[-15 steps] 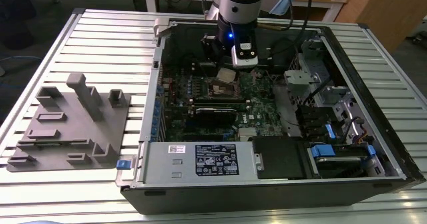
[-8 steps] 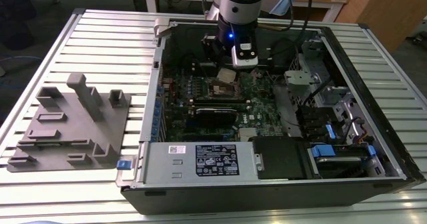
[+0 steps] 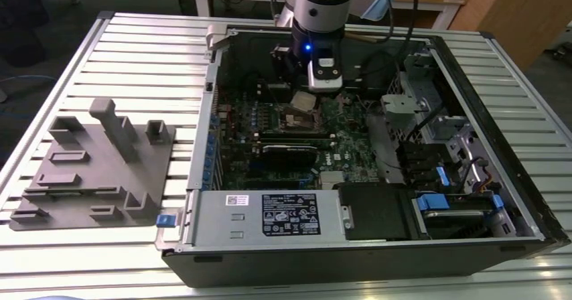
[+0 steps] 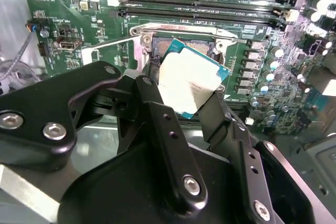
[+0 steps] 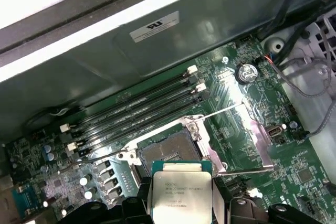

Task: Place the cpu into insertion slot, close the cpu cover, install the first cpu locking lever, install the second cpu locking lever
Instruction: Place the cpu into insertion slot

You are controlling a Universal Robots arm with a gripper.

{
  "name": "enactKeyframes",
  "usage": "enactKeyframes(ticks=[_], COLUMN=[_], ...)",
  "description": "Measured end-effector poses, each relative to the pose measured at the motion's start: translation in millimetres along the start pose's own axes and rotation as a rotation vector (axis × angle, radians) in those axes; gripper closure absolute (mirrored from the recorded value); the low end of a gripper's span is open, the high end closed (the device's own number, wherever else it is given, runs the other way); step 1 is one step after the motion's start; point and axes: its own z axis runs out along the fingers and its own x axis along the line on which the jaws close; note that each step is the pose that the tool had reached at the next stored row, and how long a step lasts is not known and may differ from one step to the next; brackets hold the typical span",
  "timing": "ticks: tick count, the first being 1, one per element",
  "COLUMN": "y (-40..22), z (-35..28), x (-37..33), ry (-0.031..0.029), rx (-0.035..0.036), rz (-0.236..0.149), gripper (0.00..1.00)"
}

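We note gripper (image 4: 185, 92) clamped on cpu (image 4: 191, 74) edges over the open slot (image 5: 169, 150); edge grip likely leaves underside free to seat.

Slatted metal table (image 3: 143, 52): carries one open black computer case (image 3: 358, 256) and one grey moulded fixture block (image 3: 90, 173) toward the exterior view's left

Arm (image 3: 319, 5) reaches down from top centre into the open PC case (image 3: 358, 253). Claw (image 3: 307, 92) grips the cpu (image 3: 303, 101), tilted, just above the insertion slot (image 3: 295, 120) at upper mid-frame. Grey moulded fixture (image 3: 90, 173) sits on the slatted tabletop (image 3: 143, 52), left of the case.
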Motion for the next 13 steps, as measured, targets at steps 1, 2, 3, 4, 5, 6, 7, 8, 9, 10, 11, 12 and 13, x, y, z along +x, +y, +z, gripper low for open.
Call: enactKeyframes(ticks=[1, 2, 3, 4, 5, 6, 7, 8, 9, 10, 11, 12, 13], y=[0.0, 0.0, 0.0, 0.0, 0.0, 0.0, 0.0, 0.0, 0.0, 0.0, 0.0, 0.0, 0.0], z=[0.1, 0.1, 0.1, 0.2, 0.2, 0.3, 0.3, 0.4, 0.4, 0.4, 0.4, 0.4, 0.4], x=[0.0, 0.0, 0.0, 0.0, 0.0, 0.0, 0.0, 0.0, 0.0, -0.1, -0.1, 0.0, 0.0], ry=[-0.0011, -0.0023, -0.0034, -0.0046, -0.0060, -0.0073, -0.0088, -0.0103, -0.0115, -0.0117, -0.0118, -0.0118, -0.0118], rx=[-0.0002, -0.0003, -0.0004, -0.0005, -0.0007, -0.0007, -0.0008, -0.0010, -0.0011, -0.0011, -0.0011, -0.0011, -0.0011], rz=[0.012, 0.026, 0.039, 0.053, 0.067, 0.083, 0.099, 0.117, 0.130, 0.134, 0.134, 0.134, 0.134], gripper=[0.46, 0.46, 0.46, 0.46, 0.46, 0.46, 0.46, 0.46, 0.46, 0.46, 0.46, 0.46, 0.46])
